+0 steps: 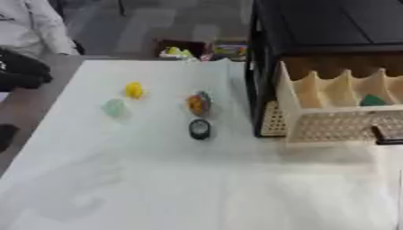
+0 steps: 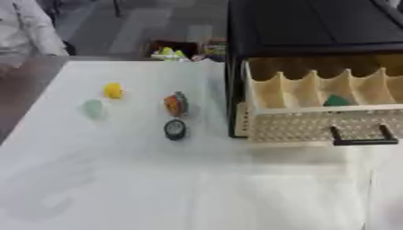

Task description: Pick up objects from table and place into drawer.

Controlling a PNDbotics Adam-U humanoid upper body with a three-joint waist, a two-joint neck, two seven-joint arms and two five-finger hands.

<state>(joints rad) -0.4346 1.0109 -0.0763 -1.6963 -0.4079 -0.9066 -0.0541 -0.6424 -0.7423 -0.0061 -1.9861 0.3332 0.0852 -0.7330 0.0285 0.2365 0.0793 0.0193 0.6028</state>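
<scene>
Left hand (image 1: 75,186): visible only as black fingers at the left edge, beside the white sheet. Open or closed: open. Touching none of the objects and well apart from them. Arm behind it not made out.

Right hand: in neither view.

Drawer (image 2: 315,128): pulled out from the black cabinet (image 2: 315,27) at the right, with a perforated front, a dark handle (image 2: 362,137) and upright dividers inside. Green item (image 2: 337,100) lying in a compartment toward the right, between two dividers.

On the table, left of the cabinet, four items, all apart from one another:
- yellow item (image 1: 135,90), farthest back and left;
- pale green item (image 1: 115,107), just beside and nearer than the yellow one;
- orange item (image 1: 198,103), multicoloured, toward the cabinet;
- black round item (image 1: 199,129), directly in front of the orange one, nearest to the drawer front.

Beyond the far table edge: dark box (image 1: 201,49) with coloured contents, not identifiable.
</scene>
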